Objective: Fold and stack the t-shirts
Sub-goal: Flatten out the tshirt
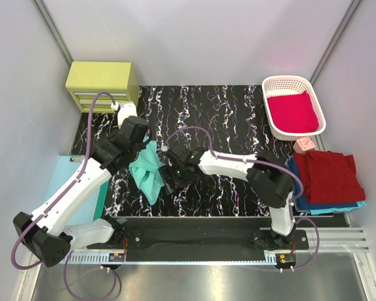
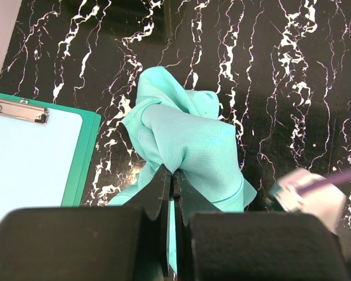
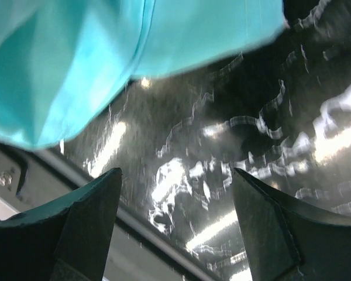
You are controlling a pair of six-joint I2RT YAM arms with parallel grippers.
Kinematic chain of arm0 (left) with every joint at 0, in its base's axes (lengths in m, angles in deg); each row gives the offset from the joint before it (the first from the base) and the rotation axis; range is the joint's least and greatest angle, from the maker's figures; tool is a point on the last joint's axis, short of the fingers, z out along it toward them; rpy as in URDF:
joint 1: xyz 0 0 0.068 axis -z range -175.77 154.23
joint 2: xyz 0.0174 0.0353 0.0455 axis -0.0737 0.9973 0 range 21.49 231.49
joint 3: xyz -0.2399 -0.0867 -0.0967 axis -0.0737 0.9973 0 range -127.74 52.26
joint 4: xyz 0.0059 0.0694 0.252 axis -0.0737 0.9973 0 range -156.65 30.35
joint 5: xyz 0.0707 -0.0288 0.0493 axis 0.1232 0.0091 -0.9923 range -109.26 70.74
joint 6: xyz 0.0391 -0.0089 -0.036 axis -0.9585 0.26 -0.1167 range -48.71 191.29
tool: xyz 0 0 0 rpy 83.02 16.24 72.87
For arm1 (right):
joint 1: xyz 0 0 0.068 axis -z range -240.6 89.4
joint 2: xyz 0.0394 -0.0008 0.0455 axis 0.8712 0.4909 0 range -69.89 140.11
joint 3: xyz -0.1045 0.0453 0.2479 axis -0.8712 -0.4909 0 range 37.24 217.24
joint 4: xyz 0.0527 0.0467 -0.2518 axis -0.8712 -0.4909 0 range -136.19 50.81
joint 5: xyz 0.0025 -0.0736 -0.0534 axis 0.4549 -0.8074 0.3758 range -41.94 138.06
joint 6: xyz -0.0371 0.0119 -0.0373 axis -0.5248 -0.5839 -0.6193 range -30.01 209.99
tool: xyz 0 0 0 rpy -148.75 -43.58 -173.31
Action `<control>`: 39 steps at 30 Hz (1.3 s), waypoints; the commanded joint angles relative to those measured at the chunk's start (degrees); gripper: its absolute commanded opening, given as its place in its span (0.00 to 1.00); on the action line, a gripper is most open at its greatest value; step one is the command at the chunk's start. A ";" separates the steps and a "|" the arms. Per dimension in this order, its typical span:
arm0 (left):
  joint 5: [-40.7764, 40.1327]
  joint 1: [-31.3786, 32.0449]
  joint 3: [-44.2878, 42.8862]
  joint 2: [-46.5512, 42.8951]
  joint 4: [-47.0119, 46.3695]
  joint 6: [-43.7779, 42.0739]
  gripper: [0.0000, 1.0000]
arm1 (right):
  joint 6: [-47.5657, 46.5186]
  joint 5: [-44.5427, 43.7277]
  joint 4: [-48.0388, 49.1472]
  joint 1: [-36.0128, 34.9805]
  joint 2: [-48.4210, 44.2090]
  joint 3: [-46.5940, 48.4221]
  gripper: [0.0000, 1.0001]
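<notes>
1. Top view: the left arm reaches forward, and the left pincer (image 1: 144, 143) holds the mint-teal t-shirt (image 1: 149, 177) just right of the clipboard (image 1: 61, 172). The right arm stretches left across the worktop (image 1: 225, 113).
2. Left wrist view: the jaws are clamped on bunched cloth.
3. Right wrist view: the right pincer (image 3: 175, 175) is spread wide and empty, just beneath the shirt.

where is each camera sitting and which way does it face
top external: above and behind the robot, looking down on the marbled table; both arms show.
left wrist: looks down past the shut left claw at the mint-teal t-shirt it pinches, clipboard beside.
right wrist: low, facing the tabletop under that t-shirt; open right claw shows.
all three share the t-shirt.
</notes>
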 commanded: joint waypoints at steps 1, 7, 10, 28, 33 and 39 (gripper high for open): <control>-0.91 -0.29 0.23 -1.63 -1.64 -0.43 0.00 | 1.11 0.24 4.23 -0.05 4.92 5.34 0.82; 0.14 -0.29 0.67 -1.97 -1.55 -0.25 0.00 | 0.50 -3.27 4.76 -0.05 9.32 10.35 0.80; -0.03 -0.29 0.84 -2.24 -1.55 -0.34 0.00 | -0.03 -4.68 4.85 -0.05 10.02 12.02 0.80; 0.85 -0.29 1.28 -2.24 -1.99 0.01 0.00 | 3.83 -16.02 5.20 -0.05 13.80 8.16 0.48; 0.85 -0.29 1.81 -2.59 -1.99 0.01 0.00 | 4.18 -17.78 5.46 -0.05 13.72 7.19 0.31; 0.85 -0.29 2.07 -2.85 -2.16 0.10 0.00 | 4.36 -18.39 5.46 -0.05 13.54 7.01 0.05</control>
